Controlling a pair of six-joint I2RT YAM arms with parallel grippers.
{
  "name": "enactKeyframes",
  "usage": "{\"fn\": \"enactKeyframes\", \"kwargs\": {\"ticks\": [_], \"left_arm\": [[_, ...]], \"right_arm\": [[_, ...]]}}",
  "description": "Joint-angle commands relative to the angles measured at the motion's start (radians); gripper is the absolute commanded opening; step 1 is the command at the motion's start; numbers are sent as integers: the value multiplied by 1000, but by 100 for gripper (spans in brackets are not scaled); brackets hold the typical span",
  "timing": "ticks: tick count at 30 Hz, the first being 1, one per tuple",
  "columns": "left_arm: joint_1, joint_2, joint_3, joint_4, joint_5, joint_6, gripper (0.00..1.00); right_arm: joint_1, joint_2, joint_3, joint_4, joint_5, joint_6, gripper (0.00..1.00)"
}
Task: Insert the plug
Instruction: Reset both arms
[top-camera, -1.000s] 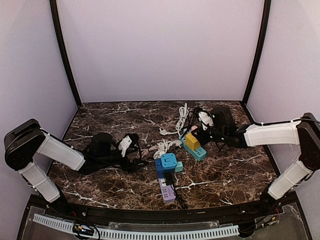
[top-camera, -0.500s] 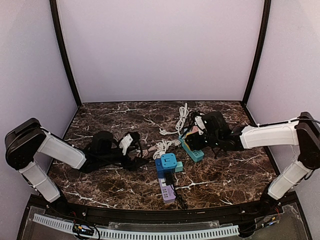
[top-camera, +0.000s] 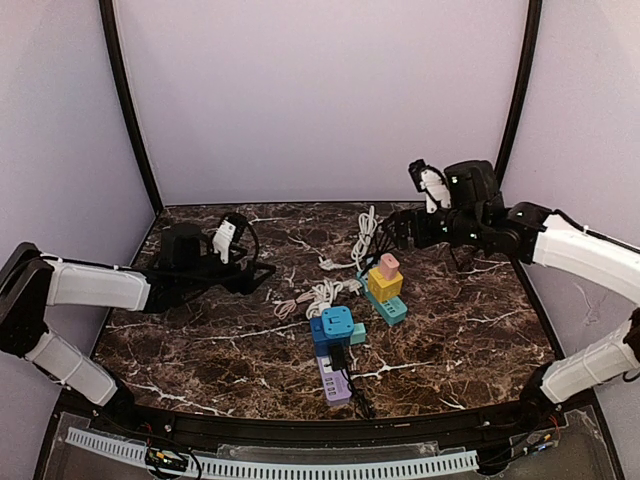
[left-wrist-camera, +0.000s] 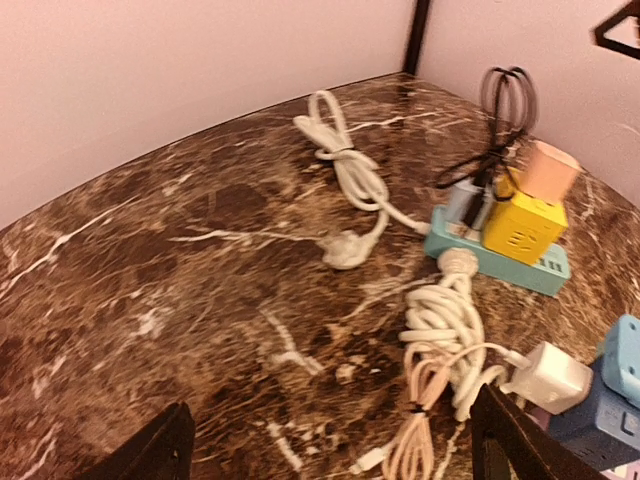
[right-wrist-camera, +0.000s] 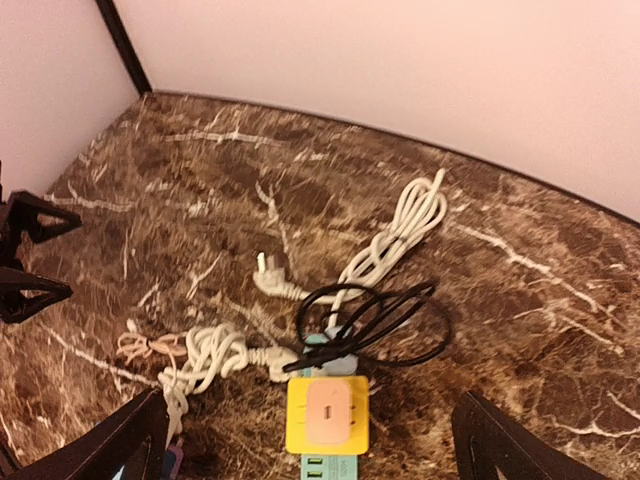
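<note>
A pink plug (top-camera: 389, 265) sits pushed into the top of a yellow adapter cube (top-camera: 381, 287), which stands on a teal power strip (top-camera: 392, 310). My right gripper (top-camera: 395, 235) hangs open above and behind them, holding nothing. In the right wrist view the pink plug (right-wrist-camera: 332, 408) lies straight below, between the spread fingers (right-wrist-camera: 500, 445), on the yellow cube (right-wrist-camera: 296, 425). My left gripper (top-camera: 264, 271) is open and empty over bare table to the left. Its wrist view shows the plug (left-wrist-camera: 550, 170) far to the right.
A black cable loop (right-wrist-camera: 375, 320) lies behind the teal strip. White cable bundles (top-camera: 364, 235) (left-wrist-camera: 445, 320) and a thin pink cable (left-wrist-camera: 420, 430) are nearby. A blue cube (top-camera: 337, 325) sits on a purple strip (top-camera: 335, 382) near the front. Walls enclose the table.
My right gripper opened, let go of the pink plug on the yellow cube, and rose back and upward. The left arm lifted and drew back to the left, away from the cables.
</note>
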Motion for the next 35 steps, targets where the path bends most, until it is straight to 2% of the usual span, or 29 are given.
{"fn": "enactKeyframes", "kwargs": {"ticks": [1, 4, 7, 11, 15, 18, 23, 31, 35], "left_arm": [[112, -81, 53, -242, -138, -111, 88], [225, -132, 46, -330, -225, -103, 88], [378, -211, 13, -408, -244, -130, 88], [509, -326, -54, -436, -255, -118, 88], [593, -398, -110, -447, -266, -95, 88], [620, -427, -150, -447, -281, -86, 88], [628, -463, -198, -419, -236, -68, 89], [632, -488, -250, -397, -166, -42, 89], [632, -501, -273, -401, -158, -39, 90]], "right_arm": [[-137, -72, -3, -8, 33, -10, 99], [-301, -114, -106, 76, 16, -55, 99], [-427, -175, -233, 201, -42, -66, 99], [-512, -263, -408, 316, -25, -79, 99], [-532, -331, -523, 414, -27, -102, 99], [-532, -364, -578, 452, 7, -63, 99], [-532, -404, -616, 422, 64, -8, 99], [-532, -459, -747, 558, 53, -68, 99], [-532, -439, -750, 577, 55, -77, 99]]}}
